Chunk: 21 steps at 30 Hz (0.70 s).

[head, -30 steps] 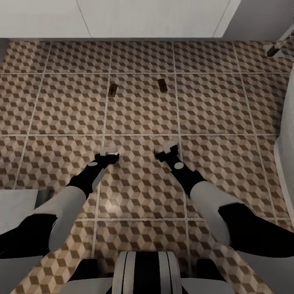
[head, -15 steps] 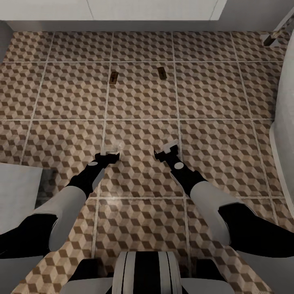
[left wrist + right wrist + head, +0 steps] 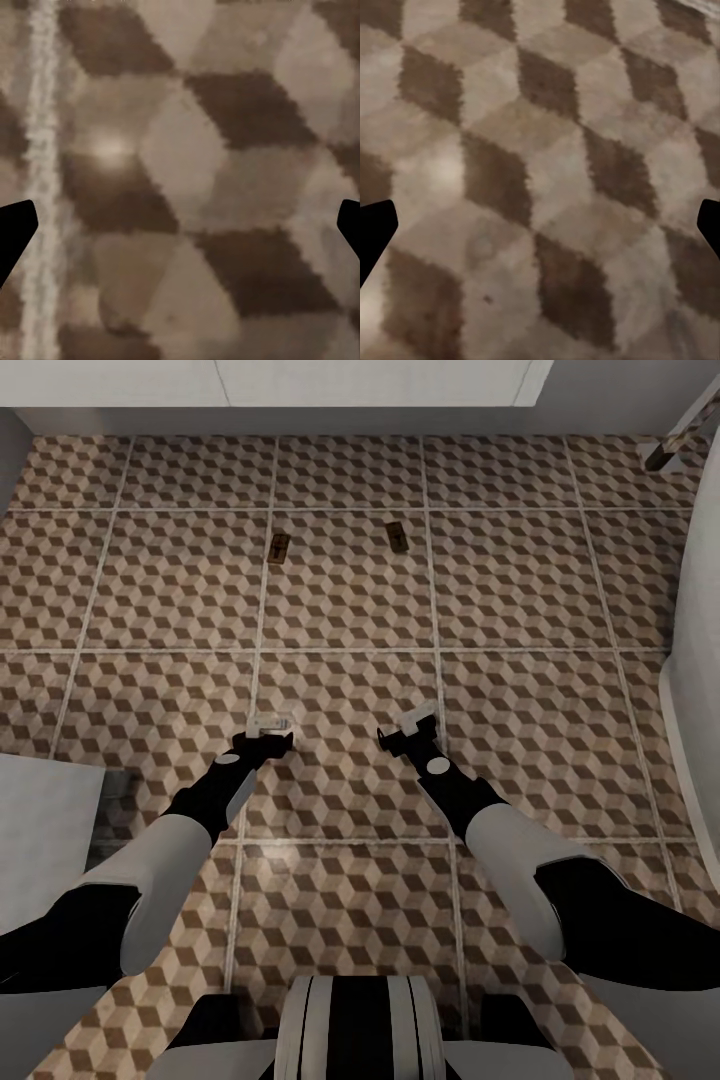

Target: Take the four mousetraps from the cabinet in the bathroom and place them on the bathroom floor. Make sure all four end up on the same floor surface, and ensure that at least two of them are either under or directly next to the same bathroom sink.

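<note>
My view has barely shifted. Two mousetraps [image 3: 279,547] [image 3: 397,536] lie at twelve o'clock on the bathroom floor [image 3: 520,590]; left gripper [image 3: 269,728] and right gripper [image 3: 412,726] hang spread, empty.

Both arms reach forward and down, pincers empty.

The left pincer [image 3: 268,727] and right pincer [image 3: 412,725] hang side by side, apart, at about the same height, on black wrists with white forearms. In each wrist view the dark fingertips sit at opposite edges, spread wide.
</note>
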Tool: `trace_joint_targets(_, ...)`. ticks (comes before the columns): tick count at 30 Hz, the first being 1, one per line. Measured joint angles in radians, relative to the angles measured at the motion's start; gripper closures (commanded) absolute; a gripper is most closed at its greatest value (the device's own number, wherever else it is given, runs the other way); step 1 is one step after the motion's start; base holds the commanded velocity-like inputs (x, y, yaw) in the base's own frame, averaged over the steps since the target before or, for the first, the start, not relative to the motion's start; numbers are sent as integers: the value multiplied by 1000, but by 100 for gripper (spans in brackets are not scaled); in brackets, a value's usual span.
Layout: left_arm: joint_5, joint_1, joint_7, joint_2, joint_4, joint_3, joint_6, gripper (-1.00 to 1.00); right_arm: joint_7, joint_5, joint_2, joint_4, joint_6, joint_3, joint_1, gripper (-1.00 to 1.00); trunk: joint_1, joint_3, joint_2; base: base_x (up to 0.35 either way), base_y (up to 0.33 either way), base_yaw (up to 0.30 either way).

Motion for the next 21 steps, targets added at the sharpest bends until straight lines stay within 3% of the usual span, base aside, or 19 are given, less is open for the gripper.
trace_joint_targets(21, 0, 0, 0, -1, 1, 0, 2, -100, -1, 0, 0, 66, -4, 0, 0, -100, 0, 0, 0, 0, 0, 0)
